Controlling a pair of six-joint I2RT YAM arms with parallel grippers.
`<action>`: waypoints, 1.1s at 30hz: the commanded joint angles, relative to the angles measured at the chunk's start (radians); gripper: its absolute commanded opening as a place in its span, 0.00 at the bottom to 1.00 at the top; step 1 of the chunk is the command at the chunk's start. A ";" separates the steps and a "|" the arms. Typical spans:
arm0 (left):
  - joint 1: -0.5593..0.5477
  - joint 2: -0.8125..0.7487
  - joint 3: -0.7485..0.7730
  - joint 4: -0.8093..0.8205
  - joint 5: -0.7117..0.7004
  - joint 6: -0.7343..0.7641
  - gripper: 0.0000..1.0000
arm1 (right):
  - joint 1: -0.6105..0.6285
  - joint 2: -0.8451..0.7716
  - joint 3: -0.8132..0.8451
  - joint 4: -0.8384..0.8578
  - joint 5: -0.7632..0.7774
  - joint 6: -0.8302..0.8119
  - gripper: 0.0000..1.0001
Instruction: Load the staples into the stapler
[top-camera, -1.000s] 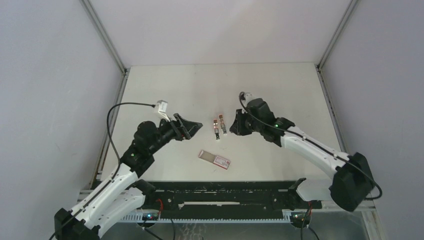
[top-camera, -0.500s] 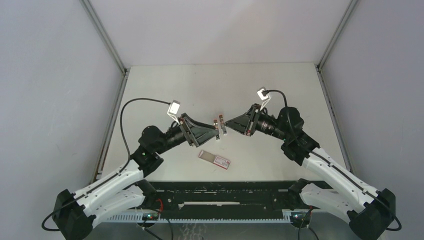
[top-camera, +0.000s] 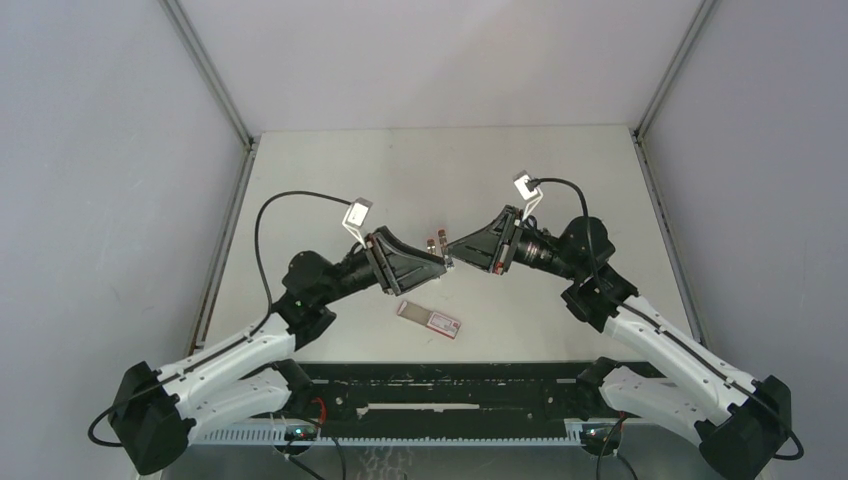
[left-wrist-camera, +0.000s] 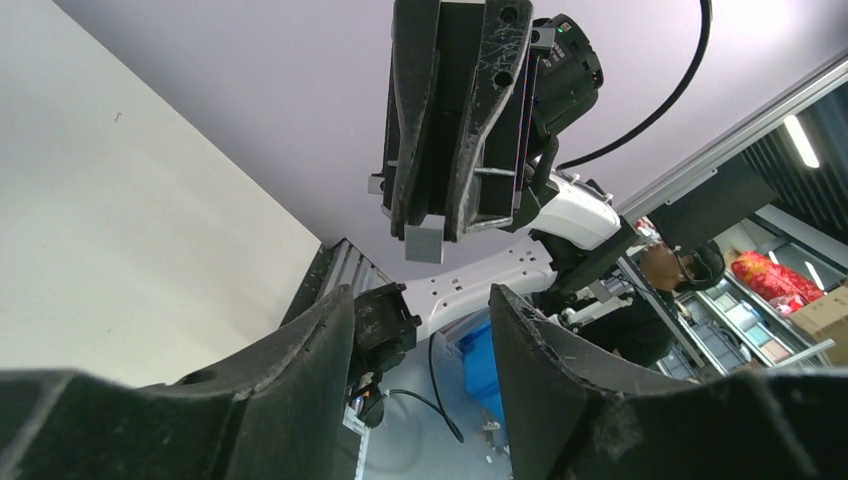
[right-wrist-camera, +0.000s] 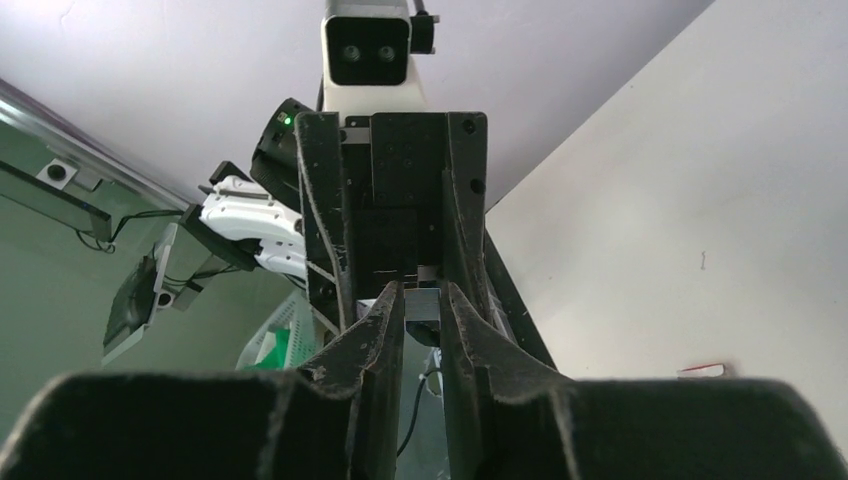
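Lying flat, staples box (top-camera: 429, 318) slants far-left to near-right; left gripper (left-wrist-camera: 420, 300) apart, right gripper (right-wrist-camera: 420, 290) clamping grey piece (left-wrist-camera: 424, 243).

Left gripper (left-wrist-camera: 420, 310) fingers (left-wrist-camera: 300, 350): my black plastic, matt, rough, scuffed | arm shells (top-camera: 660, 338): glossy white plastic | table (top-camera: 400, 170): smooth, matt, off-white | staples pack (top-camera: 428, 319): pink-red card, white paper label | small grey piece (left-wrist-camera: 424, 242): dull, smooth

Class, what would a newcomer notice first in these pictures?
Two black tools meet tip to tip above the table's middle: the right tool pinches a small grey piece, and the left tool stands open facing it. Nearer the arms, a pink-red staple box lies flat.
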 joint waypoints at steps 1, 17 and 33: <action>-0.010 0.014 0.080 0.067 0.029 -0.023 0.55 | 0.012 -0.005 0.002 0.065 -0.021 0.010 0.18; -0.010 0.026 0.097 0.069 0.021 -0.031 0.34 | 0.027 -0.003 0.003 0.068 -0.038 0.017 0.19; -0.010 0.035 0.102 0.069 0.022 -0.032 0.22 | 0.027 0.017 0.003 0.068 -0.049 0.023 0.19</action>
